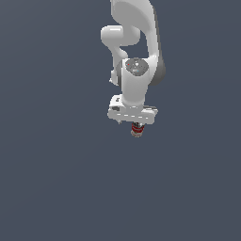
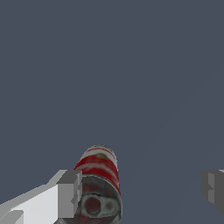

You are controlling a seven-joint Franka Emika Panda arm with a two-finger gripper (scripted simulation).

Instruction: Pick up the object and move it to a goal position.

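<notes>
The gripper [image 2: 142, 192] stands wide open. One finger [image 2: 70, 194] sits just beside the can [image 2: 98, 175]; whether they touch is unclear. The other finger is cut off at the frame edge, well apart. In the exterior view the hand [image 1: 132, 114] hides only the top of the can [image 1: 136, 129], which pokes out below it.

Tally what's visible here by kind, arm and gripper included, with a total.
Soup can: 1
Robot arm: 1
Gripper: 1, jaws spread wide, one finger beside the can
Total: 3
</notes>
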